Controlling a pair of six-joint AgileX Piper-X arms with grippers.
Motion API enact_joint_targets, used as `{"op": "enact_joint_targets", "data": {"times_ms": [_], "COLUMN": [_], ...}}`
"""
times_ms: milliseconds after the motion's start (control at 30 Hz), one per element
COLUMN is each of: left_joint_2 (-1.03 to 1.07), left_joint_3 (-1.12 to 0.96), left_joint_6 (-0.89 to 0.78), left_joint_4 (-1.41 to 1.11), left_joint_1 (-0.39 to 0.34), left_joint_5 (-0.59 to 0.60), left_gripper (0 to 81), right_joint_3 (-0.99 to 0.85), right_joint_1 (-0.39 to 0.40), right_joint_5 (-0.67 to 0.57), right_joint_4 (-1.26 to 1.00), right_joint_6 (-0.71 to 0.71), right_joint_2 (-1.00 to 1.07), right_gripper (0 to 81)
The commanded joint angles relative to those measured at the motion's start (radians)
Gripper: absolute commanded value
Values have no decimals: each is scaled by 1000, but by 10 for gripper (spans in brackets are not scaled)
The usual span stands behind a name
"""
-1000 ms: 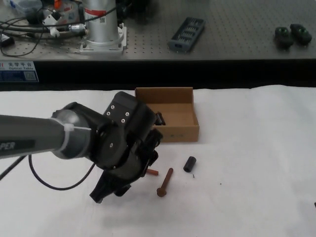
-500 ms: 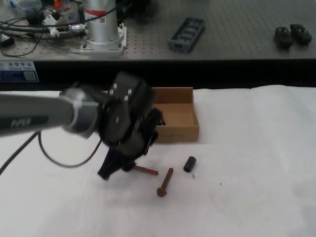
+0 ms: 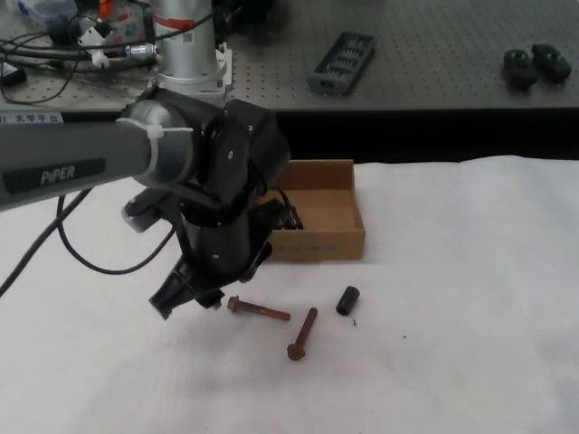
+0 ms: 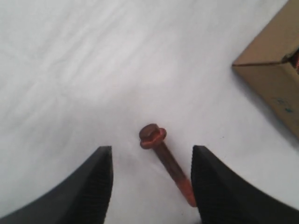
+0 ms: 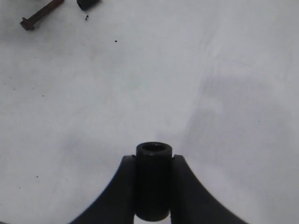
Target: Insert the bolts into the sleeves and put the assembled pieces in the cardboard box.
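The left claw [image 4: 150, 151] hangs open astride a bolt [image 4: 169, 167] lying on the bench, near-left of the cardboard box [image 3: 318, 244]; it should centre on the shank before closing. The right claw [image 5: 154, 162] grips a sleeve [image 5: 154, 186]

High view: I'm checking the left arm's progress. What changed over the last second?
The left arm shifted toward the bench's far side, uncovering a bolt that lies on the cloth below the open left end effector. Nothing was grasped or released. The other bolt, the loose sleeve and the cardboard box stayed put.
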Motion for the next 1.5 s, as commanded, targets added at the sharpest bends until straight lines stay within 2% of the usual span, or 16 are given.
{"op": "enact_joint_targets", "data": {"times_ms": [0,300,600,767,967,1200,1300,1467], "left_joint_2": [12,81,94,104,135,155,155,155], "left_joint_3": [-11,-13,-13,-13,-13,-13,-13,-13], "left_joint_6": [-116,-210,-319,-401,-403,-509,-521,-521], "left_joint_4": [29,-10,-39,-49,-63,-62,-62,-62], "left_joint_1": [-19,-57,-57,-50,-41,-35,-27,-10], "left_joint_5": [21,49,-11,-11,0,21,24,56], "left_gripper": [377,377,377,339,337,335,275,51], "right_joint_3": [0,0,0,0,0,0,0,0], "right_joint_1": [-5,-5,-5,-5,-5,-5,-5,-5], "right_joint_5": [39,40,39,36,32,32,26,10], "right_joint_4": [5,5,5,5,5,5,5,5], "right_joint_6": [3,3,3,3,3,3,3,3], "right_joint_2": [-9,-9,-9,-9,-9,-9,-9,-9], "right_gripper": [28,28,28,28,28,28,28,28]}}
